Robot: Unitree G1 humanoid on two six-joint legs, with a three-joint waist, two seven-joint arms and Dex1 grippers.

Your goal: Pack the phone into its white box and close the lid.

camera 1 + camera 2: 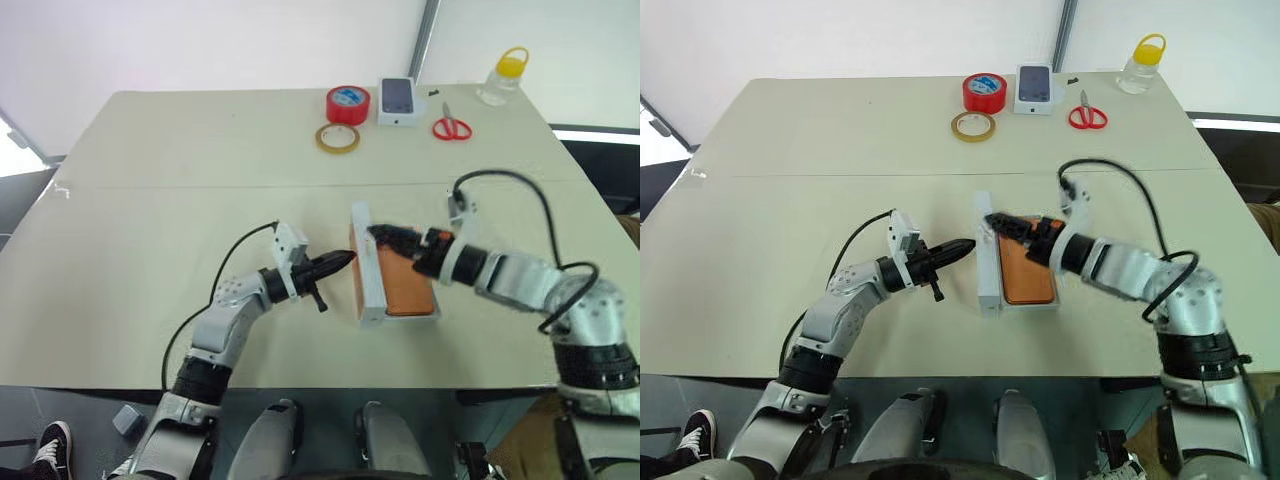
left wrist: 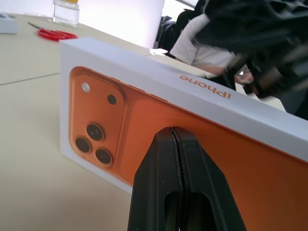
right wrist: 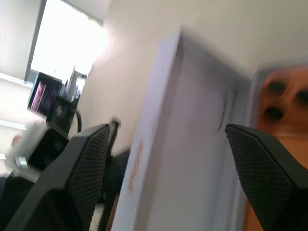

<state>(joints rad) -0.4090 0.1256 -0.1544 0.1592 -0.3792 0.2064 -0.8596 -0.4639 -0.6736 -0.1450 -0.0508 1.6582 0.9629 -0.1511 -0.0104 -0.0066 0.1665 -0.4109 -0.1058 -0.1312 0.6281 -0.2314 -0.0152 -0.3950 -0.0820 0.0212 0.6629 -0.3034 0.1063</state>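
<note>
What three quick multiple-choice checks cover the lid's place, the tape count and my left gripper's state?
1. Where is the lid?
A. Lying flat on top of the phone
B. Standing on its edge along the phone's left side
C. At the table's far edge

2. How many tape rolls lie at the far side of the table?
A. One
B. Four
C. Two

3. How is the left gripper?
A. Shut, holding nothing
B. Wide open
C. Shut on the scissors

Answers:
1 B: the white lid stands up on its edge beside the orange phone.
2 C: a red roll and a yellowish roll.
3 A: the left wrist view shows its fingers pressed together, pointing at the lid.
</note>
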